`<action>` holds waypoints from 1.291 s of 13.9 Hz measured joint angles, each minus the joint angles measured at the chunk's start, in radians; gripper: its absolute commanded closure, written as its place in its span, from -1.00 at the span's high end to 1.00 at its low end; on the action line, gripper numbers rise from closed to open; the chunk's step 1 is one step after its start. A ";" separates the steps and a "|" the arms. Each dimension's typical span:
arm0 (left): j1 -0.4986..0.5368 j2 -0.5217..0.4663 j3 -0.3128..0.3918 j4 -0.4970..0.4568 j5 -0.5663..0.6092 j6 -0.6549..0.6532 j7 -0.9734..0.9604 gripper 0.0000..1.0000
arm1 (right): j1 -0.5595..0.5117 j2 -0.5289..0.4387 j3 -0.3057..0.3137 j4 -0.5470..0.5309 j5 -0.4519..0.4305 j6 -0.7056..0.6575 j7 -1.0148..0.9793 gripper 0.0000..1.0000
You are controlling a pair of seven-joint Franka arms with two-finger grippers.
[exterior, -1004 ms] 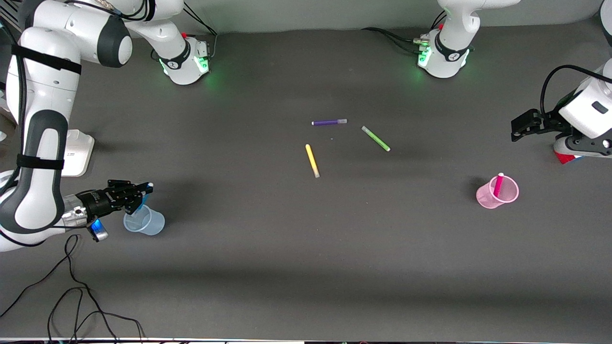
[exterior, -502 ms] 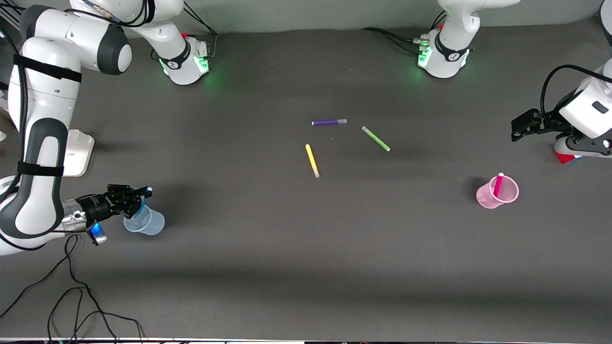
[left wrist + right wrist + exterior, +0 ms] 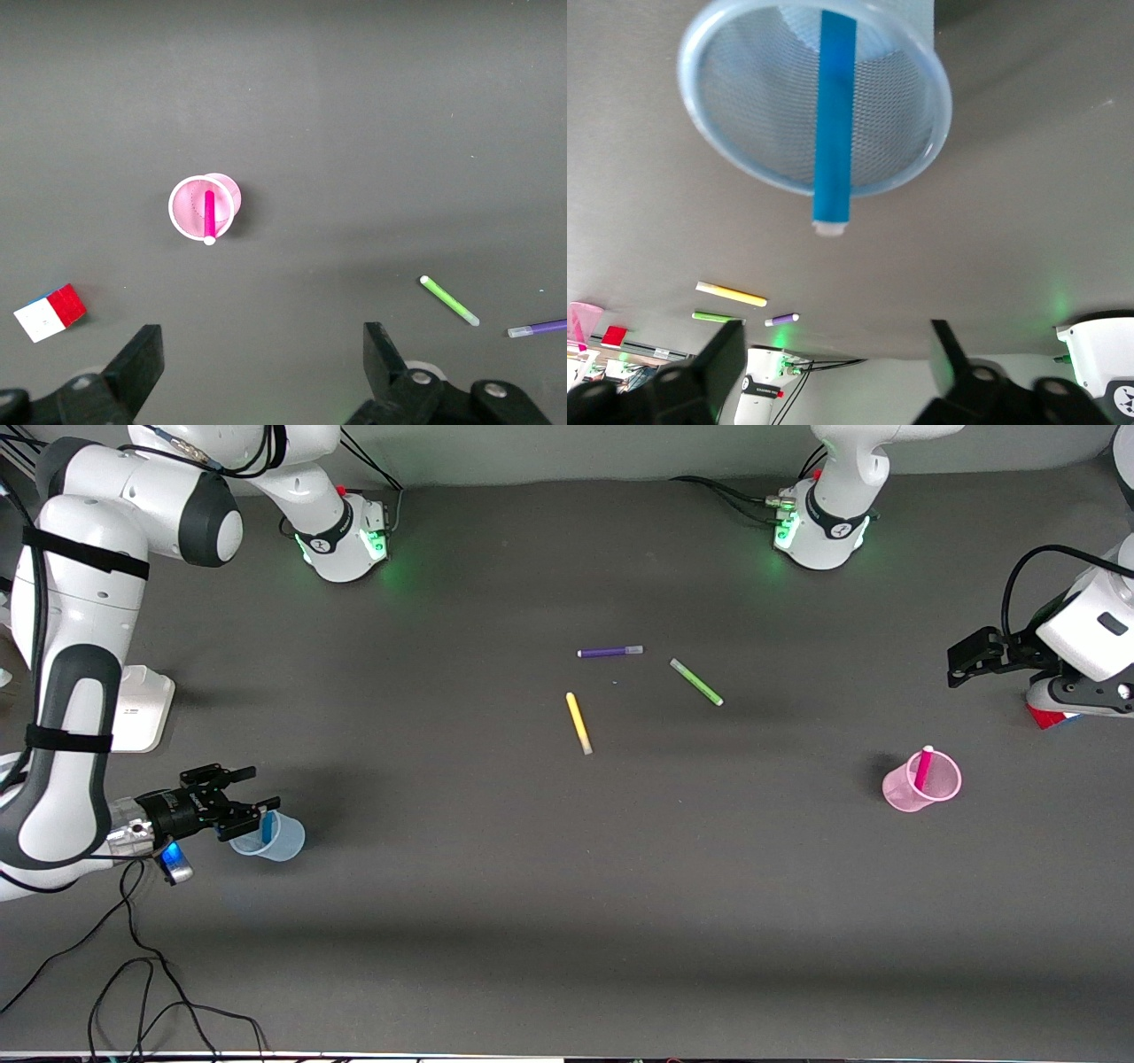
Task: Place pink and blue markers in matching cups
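Right end effector [image 3: 244, 797] open; blue marker [image 3: 266, 826] in blue cup [image 3: 282, 843].

Even overhead light, soft shadows

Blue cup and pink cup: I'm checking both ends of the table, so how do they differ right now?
The blue cup holds the blue marker at the right arm's end; the pink cup holds the pink marker at the left arm's end. The open right gripper is beside the blue cup; the open left gripper waits well away from the pink cup. Both are translucent and upright.
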 measured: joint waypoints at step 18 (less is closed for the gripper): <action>0.000 -0.006 0.000 0.011 0.000 0.000 0.000 1.00 | 0.309 -0.838 0.011 -0.571 -0.693 0.575 -0.250 0.99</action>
